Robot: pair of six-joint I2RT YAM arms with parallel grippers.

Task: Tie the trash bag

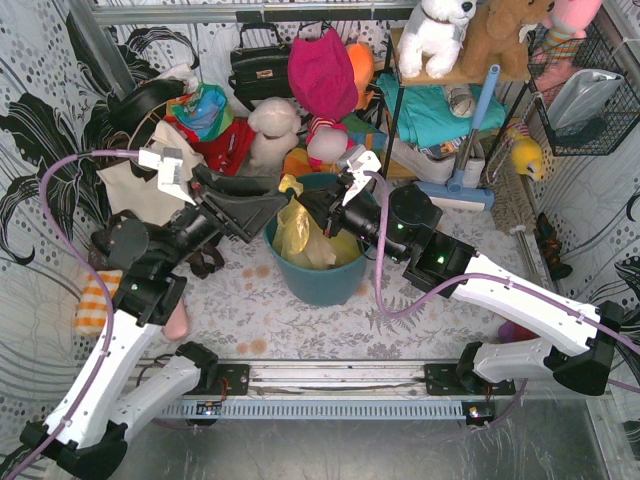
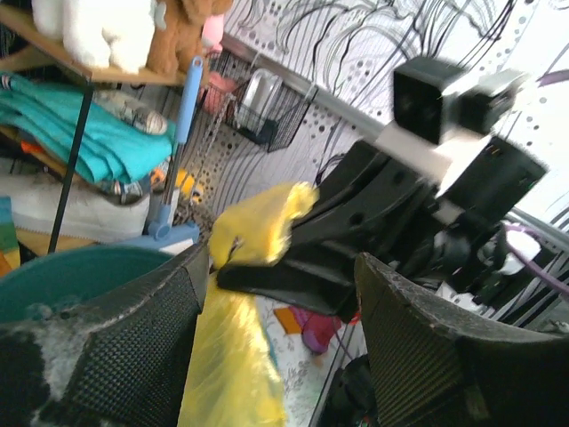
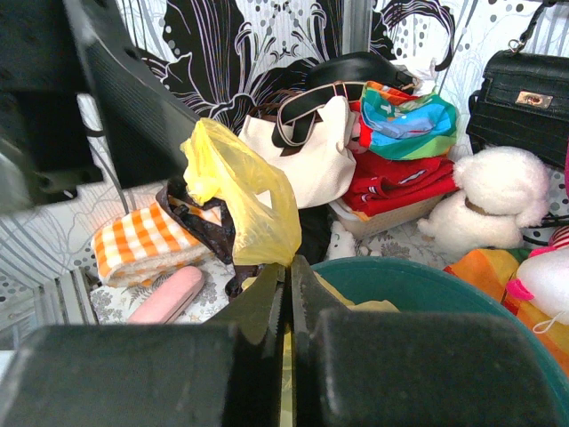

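The yellow trash bag (image 1: 300, 235) sits in the teal bin (image 1: 325, 280) at the table's middle. My right gripper (image 1: 307, 200) is shut on an upper flap of the bag; in the right wrist view its jaws (image 3: 289, 276) are pressed together on the yellow plastic (image 3: 244, 200), which stands up above them. My left gripper (image 1: 276, 212) is open just left of that flap. In the left wrist view its fingers (image 2: 133, 338) stand wide apart, with the bag (image 2: 231, 356) and the pinched flap (image 2: 262, 222) between them, not touching. No white paper shows.
A cream tote (image 3: 307, 156), a black handbag (image 1: 260, 65), clothes and plush toys crowd the back. A shelf (image 1: 450, 80) and a wire basket (image 1: 585, 95) stand at the right. An orange checked cloth (image 1: 92, 300) and a pink case (image 3: 169, 295) lie at the left.
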